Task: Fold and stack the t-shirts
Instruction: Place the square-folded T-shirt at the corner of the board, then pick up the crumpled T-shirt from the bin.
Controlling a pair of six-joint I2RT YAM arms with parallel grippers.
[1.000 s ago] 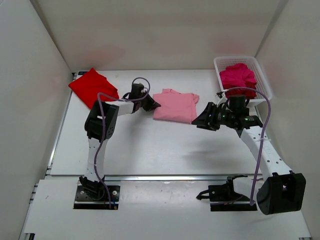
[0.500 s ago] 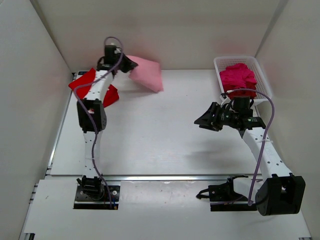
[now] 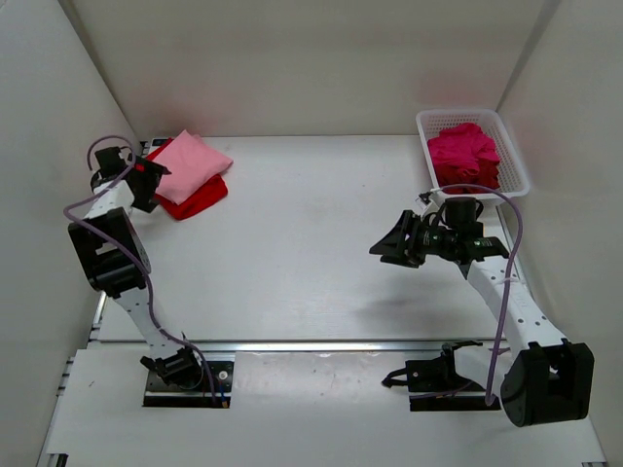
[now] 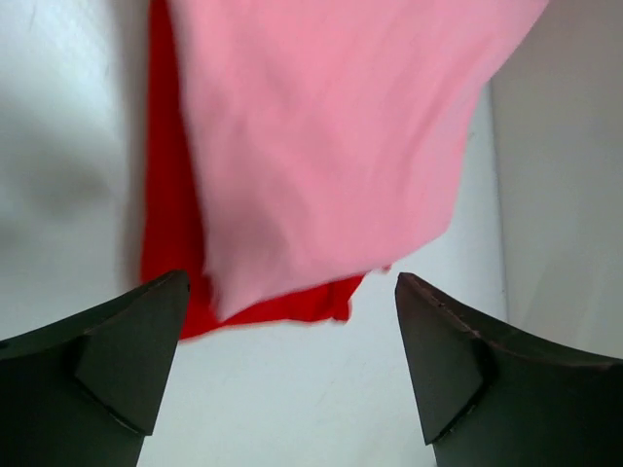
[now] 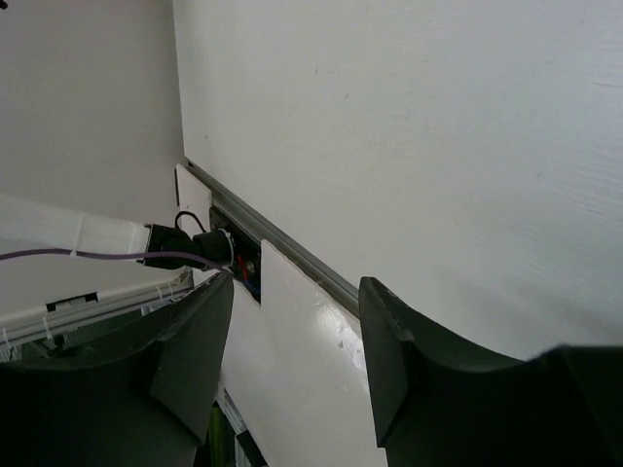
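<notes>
The light pink t-shirt (image 3: 192, 163) lies folded on top of the bright red t-shirt (image 3: 201, 202) at the far left corner of the table (image 3: 292, 263). The red one shows as a strip along the pink one's near and left edges. In the left wrist view the pink cloth covers most of the red, with a red band past its left and lower edges.

The left end effector (image 3: 153, 185) sits just beside this pile on its left. Its jaws are spread wide with nothing between them.

A magenta t-shirt (image 3: 464, 154) is bunched in the white basket (image 3: 517, 167) at the far right corner.

The right end effector (image 3: 387, 239) hangs over bare table near the basket, well apart from the pile. Its jaws are apart and empty.
</notes>
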